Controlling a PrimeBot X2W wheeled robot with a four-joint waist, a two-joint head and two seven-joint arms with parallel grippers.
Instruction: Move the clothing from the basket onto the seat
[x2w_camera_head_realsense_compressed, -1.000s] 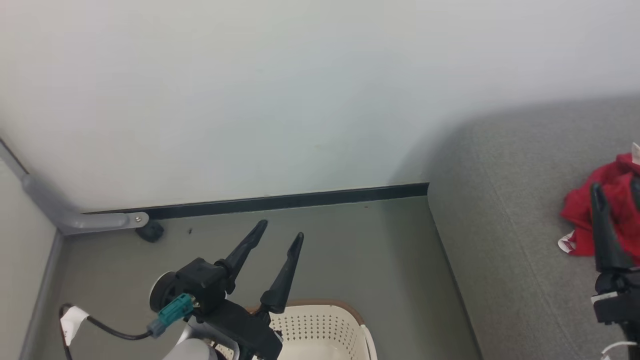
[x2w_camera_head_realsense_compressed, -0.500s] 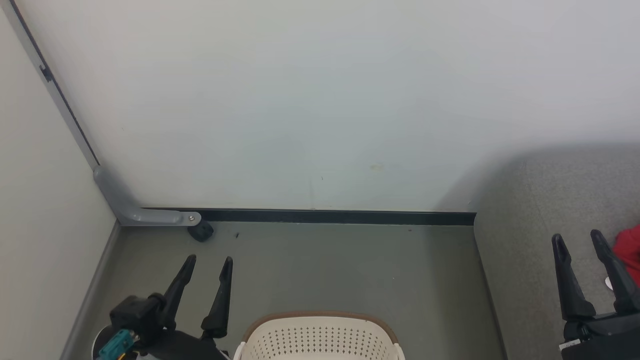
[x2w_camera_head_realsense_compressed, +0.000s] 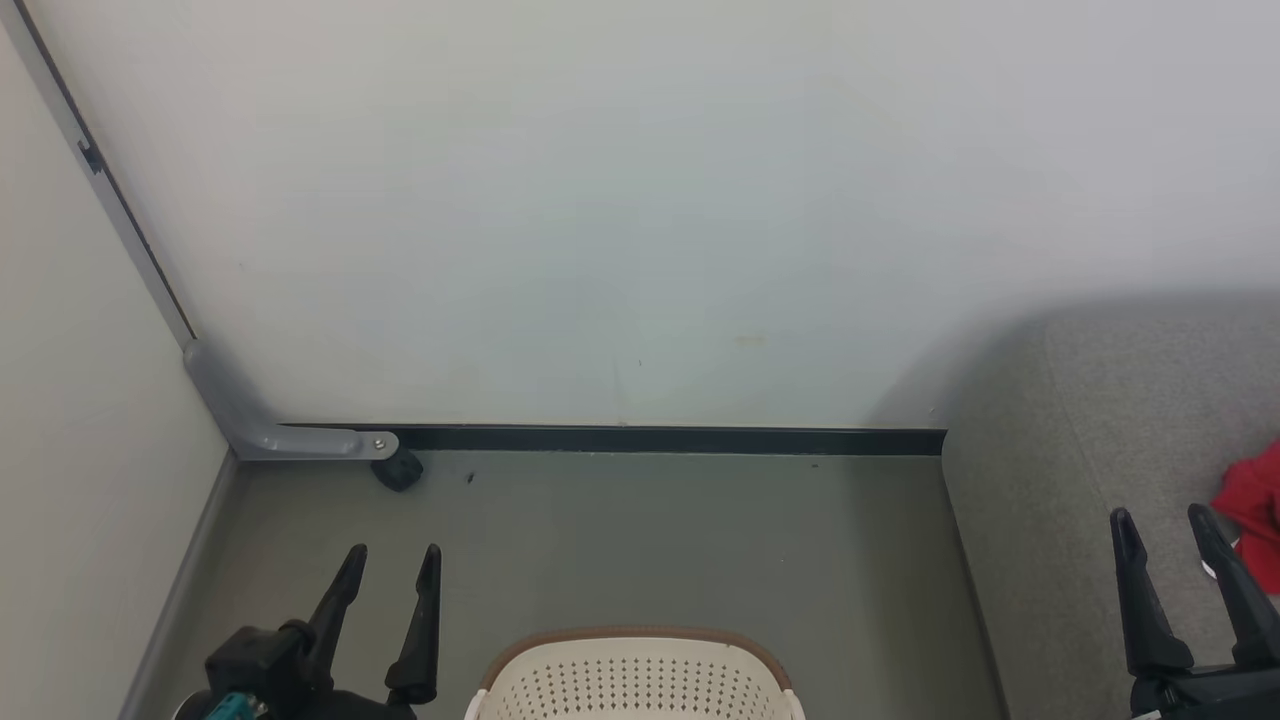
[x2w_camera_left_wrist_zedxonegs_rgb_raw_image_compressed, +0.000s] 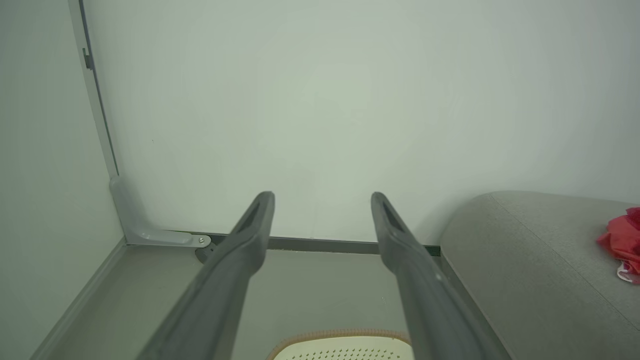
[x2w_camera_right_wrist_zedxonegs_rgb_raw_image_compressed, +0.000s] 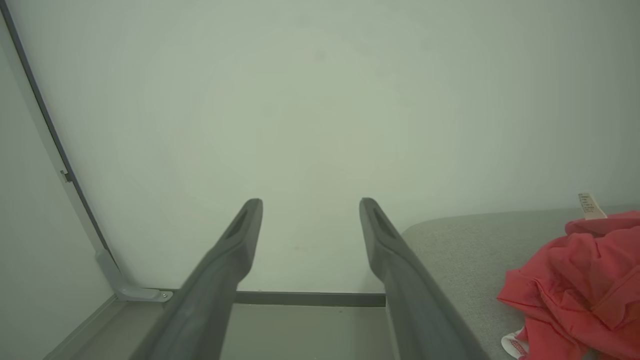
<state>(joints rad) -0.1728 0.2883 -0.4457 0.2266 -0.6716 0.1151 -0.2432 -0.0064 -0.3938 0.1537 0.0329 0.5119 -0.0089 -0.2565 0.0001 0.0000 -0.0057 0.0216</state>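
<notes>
Red clothing (x2w_camera_head_realsense_compressed: 1252, 510) lies bunched on the grey seat (x2w_camera_head_realsense_compressed: 1060, 520) at the right edge; it is also the red clothing (x2w_camera_right_wrist_zedxonegs_rgb_raw_image_compressed: 580, 285) with a white tag in the right wrist view and the clothing (x2w_camera_left_wrist_zedxonegs_rgb_raw_image_compressed: 622, 242) far right in the left wrist view. The cream basket (x2w_camera_head_realsense_compressed: 635, 680) with its brown rim stands on the floor at the bottom centre; its inner bottom is out of view. My left gripper (x2w_camera_head_realsense_compressed: 392, 558) is open, empty, left of the basket. My right gripper (x2w_camera_head_realsense_compressed: 1160, 522) is open, empty, over the seat, just left of the clothing.
A pale wall runs across the back with a dark skirting strip (x2w_camera_head_realsense_compressed: 660, 438). In the left corner a grey bracket (x2w_camera_head_realsense_compressed: 265, 430) meets the floor beside a small black caster (x2w_camera_head_realsense_compressed: 398, 470). Grey-green floor (x2w_camera_head_realsense_compressed: 680, 540) lies between the basket and the wall.
The camera turned left and rose early in the second, then settled. Both grippers have drawn lower in the head view, and the right gripper has come away from the clothing on the seat.
</notes>
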